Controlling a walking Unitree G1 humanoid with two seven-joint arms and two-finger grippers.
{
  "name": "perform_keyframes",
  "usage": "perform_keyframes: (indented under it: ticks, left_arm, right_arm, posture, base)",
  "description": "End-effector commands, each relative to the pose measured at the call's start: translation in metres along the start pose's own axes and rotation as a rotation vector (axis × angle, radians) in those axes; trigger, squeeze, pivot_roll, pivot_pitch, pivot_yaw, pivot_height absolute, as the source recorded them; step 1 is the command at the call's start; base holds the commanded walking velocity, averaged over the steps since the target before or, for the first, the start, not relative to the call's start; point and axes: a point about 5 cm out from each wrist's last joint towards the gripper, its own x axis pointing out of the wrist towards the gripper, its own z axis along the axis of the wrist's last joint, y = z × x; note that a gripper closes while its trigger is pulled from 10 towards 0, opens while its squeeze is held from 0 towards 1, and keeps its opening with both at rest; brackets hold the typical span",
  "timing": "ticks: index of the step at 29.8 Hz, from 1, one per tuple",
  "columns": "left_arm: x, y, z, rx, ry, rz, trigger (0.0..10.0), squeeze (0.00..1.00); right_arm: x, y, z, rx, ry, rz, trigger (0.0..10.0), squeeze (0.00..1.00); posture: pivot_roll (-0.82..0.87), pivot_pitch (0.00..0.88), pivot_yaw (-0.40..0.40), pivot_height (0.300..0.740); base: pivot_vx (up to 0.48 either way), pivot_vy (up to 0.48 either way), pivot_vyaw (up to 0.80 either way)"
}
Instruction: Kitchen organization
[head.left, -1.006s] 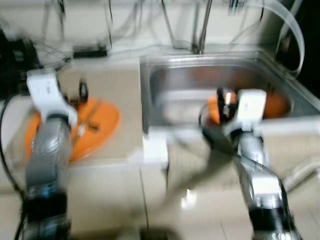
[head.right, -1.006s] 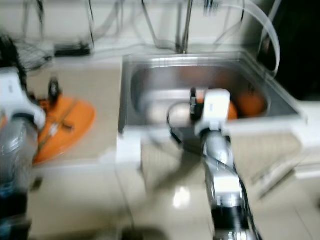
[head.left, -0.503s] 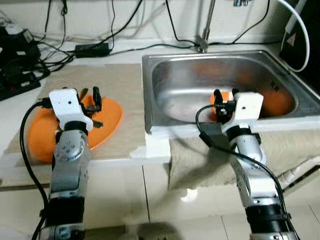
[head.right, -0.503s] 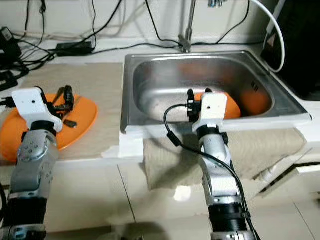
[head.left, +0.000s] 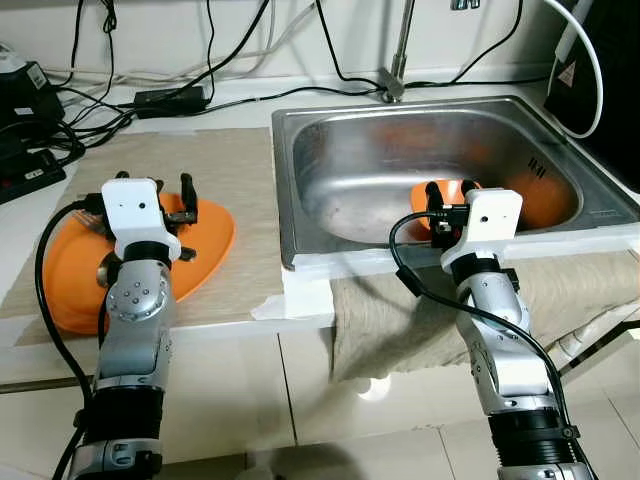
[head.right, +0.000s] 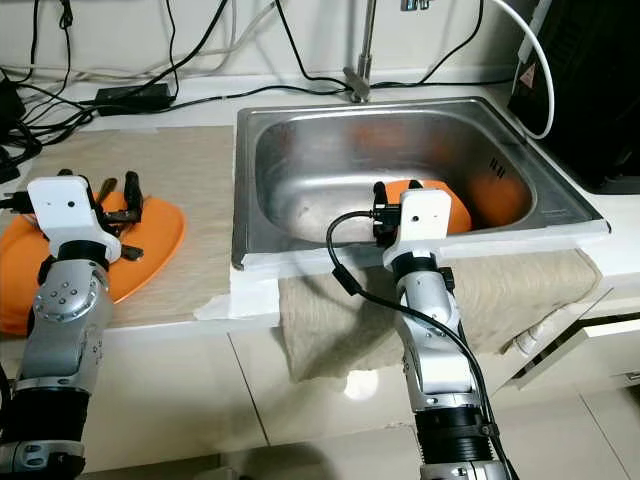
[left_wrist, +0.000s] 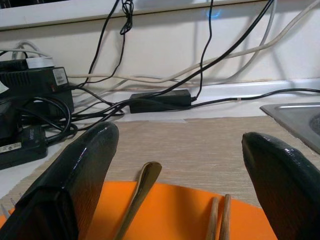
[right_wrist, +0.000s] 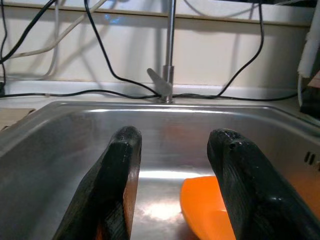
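Kitchen organization: both tools open and empty, dishes ahead of each.

My left tool hovers with fingers spread wide over the orange plate at the counter's left end; a spoon and chopsticks lie on it, long axes running away from me, toward the wall. My right tool, fingers parted, sits at the sink front rim; the orange dish lies just beyond, toward the basin's right side. The left arm is nearer the cutlery, the right nearer the dish. No legible writing; only a warning triangle on the black appliance.
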Motion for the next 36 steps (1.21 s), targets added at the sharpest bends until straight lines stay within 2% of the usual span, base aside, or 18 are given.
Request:
perform_keyframes:
  ticks: [1, 10, 12, 13, 27, 28, 30, 34, 36]
  left_arm:
    - [0.0, 0.001, -0.002, -0.002, 0.016, 0.019, 10.0, 0.0]
    - [0.001, -0.002, -0.002, -0.01, 0.034, -0.005, 10.0, 0.0]
    - [0.001, -0.002, -0.002, -0.011, 0.035, -0.011, 10.0, 0.0]
    - [0.001, -0.003, -0.003, -0.009, 0.038, -0.013, 10.0, 0.0]
    - [0.005, -0.009, 0.0, -0.041, 0.071, -0.042, 10.0, 0.0]
    - [0.003, -0.01, 0.0, -0.075, 0.074, -0.049, 10.0, 0.0]
    - [-0.001, -0.009, -0.002, -0.081, 0.071, -0.055, 10.0, 0.0]
    - [-0.021, -0.003, -0.01, -0.107, 0.113, -0.068, 10.0, 0.0]
    - [-0.026, 0.006, -0.001, -0.103, 0.093, -0.052, 10.0, 0.0]
  right_arm:
    - [0.005, 0.013, 0.003, 0.033, 0.003, 0.062, 10.0, 0.0]
    - [0.008, 0.021, 0.001, 0.048, 0.028, 0.111, 10.0, 0.0]
    - [0.008, 0.021, 0.001, 0.047, 0.03, 0.112, 10.0, 0.0]
    - [0.009, 0.021, -0.002, 0.001, 0.047, 0.111, 10.0, 0.0]
    - [0.009, 0.019, -0.007, 0.021, 0.069, 0.106, 10.0, 0.0]
    - [0.008, 0.018, -0.006, 0.025, 0.055, 0.103, 10.0, 0.0]
    - [0.007, 0.017, -0.005, 0.026, 0.043, 0.095, 10.0, 0.0]
    - [-0.003, 0.007, -0.009, 0.011, 0.053, 0.051, 10.0, 0.0]
    - [-0.014, -0.001, -0.01, -0.013, 0.059, 0.029, 10.0, 0.0]
  posture:
    - [0.04, 0.011, 0.035, 0.74]
    - [0.05, 0.009, 0.028, 0.74]
    - [0.05, 0.009, 0.028, 0.74]
    - [0.05, 0.003, 0.027, 0.74]
    - [0.05, 0.0, 0.031, 0.74]
    - [0.05, 0.0, 0.03, 0.74]
    - [0.05, 0.0, 0.03, 0.74]
    - [0.05, 0.0, 0.028, 0.74]
    - [0.05, 0.0, 0.026, 0.74]
  base:
    - [0.0, 0.0, 0.0]
    - [0.0, 0.0, 0.0]
    - [0.0, 0.0, 0.0]
    - [0.0, 0.0, 0.0]
    - [0.0, 0.0, 0.0]
    - [0.0, 0.0, 0.0]
    - [0.0, 0.0, 0.0]
    - [0.0, 0.0, 0.0]
    - [0.0, 0.0, 0.0]
